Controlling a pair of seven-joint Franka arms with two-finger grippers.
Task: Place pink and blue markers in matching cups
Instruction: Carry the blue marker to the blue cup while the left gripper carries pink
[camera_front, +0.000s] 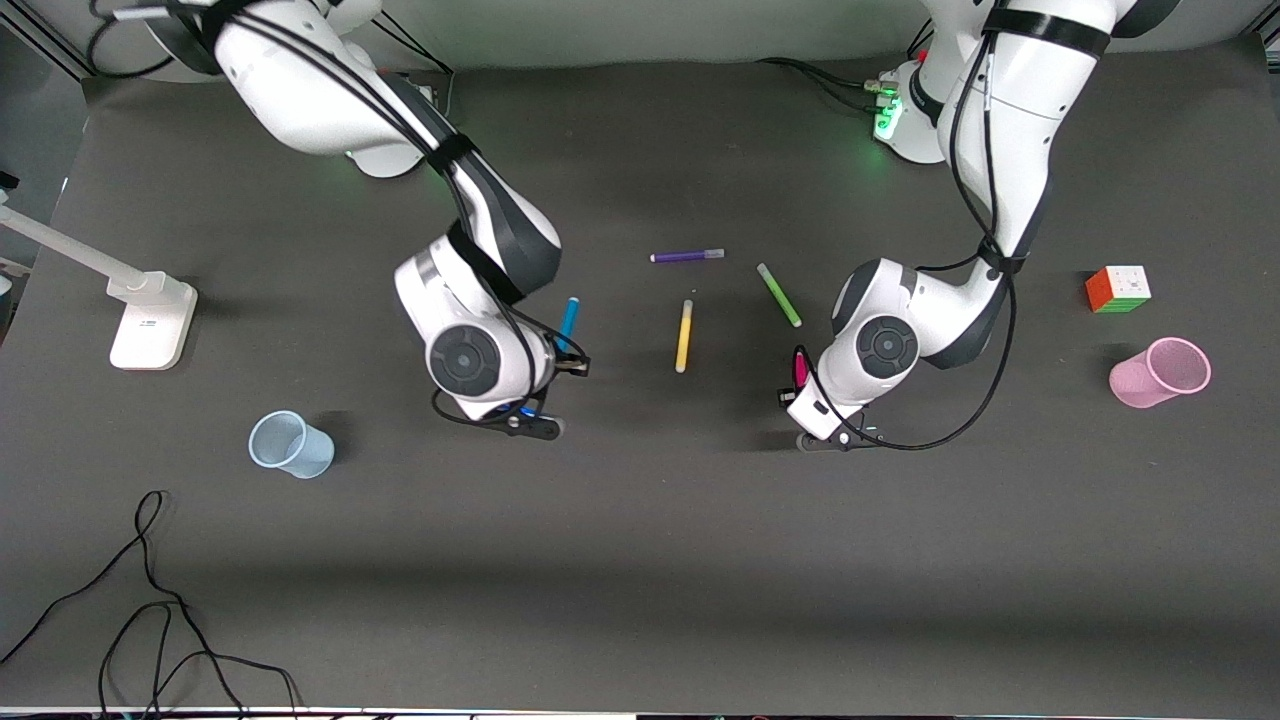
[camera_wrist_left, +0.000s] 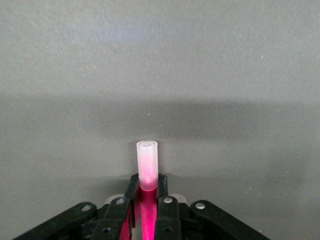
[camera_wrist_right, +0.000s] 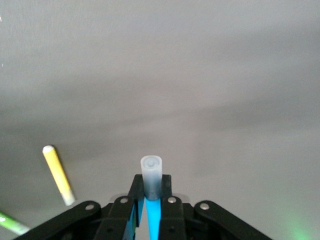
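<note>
At the right arm's end of the table the blue cup (camera_front: 291, 444) stands with nothing in it, close to the front camera, and a white stand (camera_front: 150, 318) sits farther back, near the table's edge. The right gripper (camera_wrist_right: 152, 192) has its claw squeezed tight on the blue marker (camera_front: 568, 323), and the pale cap pokes out past the fingertips. To do this step well, the arm should carry the marker over to the blue cup, hold it right above the opening, tip it so it points down, and only then let go, because the cup is small and light and could fall over if bumped. Nothing lies on the mat between this gripper and that cup. In the middle of the mat lie three pens that are not wanted: a purple pen (camera_front: 687, 256) farthest from the front camera, a yellow pen (camera_front: 684, 336) and a green pen (camera_front: 779, 295). Both arms should keep away from them. The left gripper (camera_wrist_left: 148, 192) is pinched shut on the pink marker (camera_wrist_left: 148, 167), low over the mat. It should go to the pink cup (camera_front: 1160, 373) at the left arm's end of the table. A coloured puzzle cube (camera_front: 1118, 289) sits near that cup, farther from the front camera, so the arm should take care not to knock it.
</note>
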